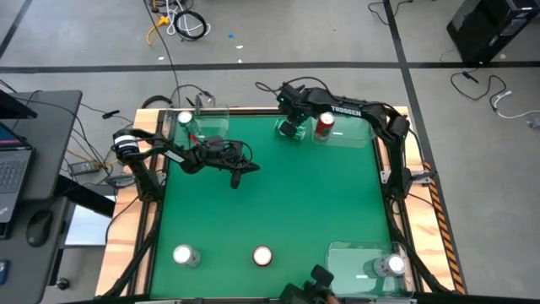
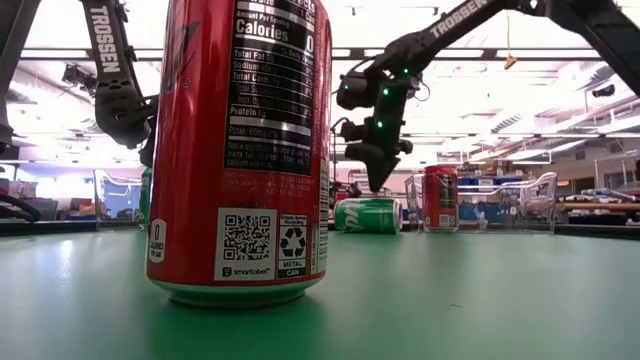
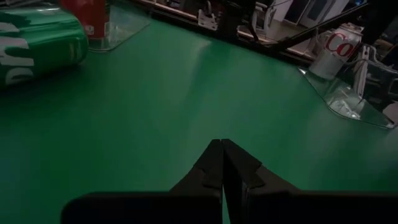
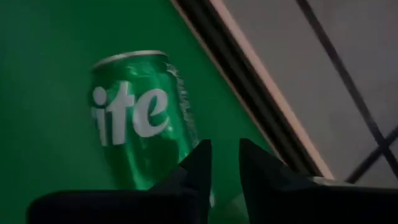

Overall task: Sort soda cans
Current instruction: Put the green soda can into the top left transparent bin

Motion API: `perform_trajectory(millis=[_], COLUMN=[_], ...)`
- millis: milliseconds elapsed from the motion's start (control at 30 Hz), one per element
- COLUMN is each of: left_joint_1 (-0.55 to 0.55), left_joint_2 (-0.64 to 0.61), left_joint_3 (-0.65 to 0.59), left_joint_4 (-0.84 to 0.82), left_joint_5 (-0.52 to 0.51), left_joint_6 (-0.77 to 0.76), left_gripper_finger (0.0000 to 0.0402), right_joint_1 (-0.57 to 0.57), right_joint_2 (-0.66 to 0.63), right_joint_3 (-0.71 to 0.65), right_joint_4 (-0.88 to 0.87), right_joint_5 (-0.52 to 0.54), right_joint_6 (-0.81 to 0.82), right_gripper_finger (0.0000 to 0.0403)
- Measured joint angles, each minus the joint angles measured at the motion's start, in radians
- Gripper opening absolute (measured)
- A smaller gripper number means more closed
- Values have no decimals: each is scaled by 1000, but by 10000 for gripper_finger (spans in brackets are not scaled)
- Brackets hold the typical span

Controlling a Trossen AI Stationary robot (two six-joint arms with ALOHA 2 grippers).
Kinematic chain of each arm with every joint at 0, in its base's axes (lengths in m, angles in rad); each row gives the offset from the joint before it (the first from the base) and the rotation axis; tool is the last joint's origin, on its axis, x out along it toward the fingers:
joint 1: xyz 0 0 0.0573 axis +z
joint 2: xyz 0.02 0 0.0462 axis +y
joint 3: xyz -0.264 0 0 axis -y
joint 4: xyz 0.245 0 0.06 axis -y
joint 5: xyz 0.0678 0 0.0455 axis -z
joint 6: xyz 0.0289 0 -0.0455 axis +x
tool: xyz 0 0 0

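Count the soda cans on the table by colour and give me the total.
Green cans: 2
Red cans: 2
Silver cans: 2
Total: 6

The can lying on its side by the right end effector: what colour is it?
Green with white lettering: the tipped can shows best in the right wrist view.
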Motion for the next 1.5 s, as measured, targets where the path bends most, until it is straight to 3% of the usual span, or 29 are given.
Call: perform_trajectory(millis=[133, 333, 433, 633, 800, 900, 1267, 1500], left_joint_1=[0, 0, 0, 0, 0, 0, 0, 0], left_joint_2=[0, 0, 0, 0, 0, 0, 0, 0], left_joint_3=[0, 0, 0, 0, 0, 0, 0, 0], left_joint_4=[0, 0, 0, 0, 0, 0, 0, -1], left_joint_5=[0, 0, 0, 34, 34, 34, 47, 57], left_joint_6=[0, 0, 0, -1, -1, -1, -1, 0], left_gripper_finger=[1, 1, 1, 1, 1, 1, 1, 1], right_joint_1=[4, 23, 32, 19, 15, 10, 5, 5], right_joint_2=[-5, -14, -14, -14, -7, 8, 126, 222], right_joint_3=[3, 2, 11, 42, 56, 57, 70, 186], right_joint_4=[-15, -14, -9, -9, -4, 10, -6, -114], right_joint_5=[-121, -128, -138, -276, -283, -282, -213, -210], right_joint_6=[0, -45, -103, -143, -184, -195, -242, -241], right_gripper_finger=[41, 56, 91, 195, 284, 312, 301, 304])
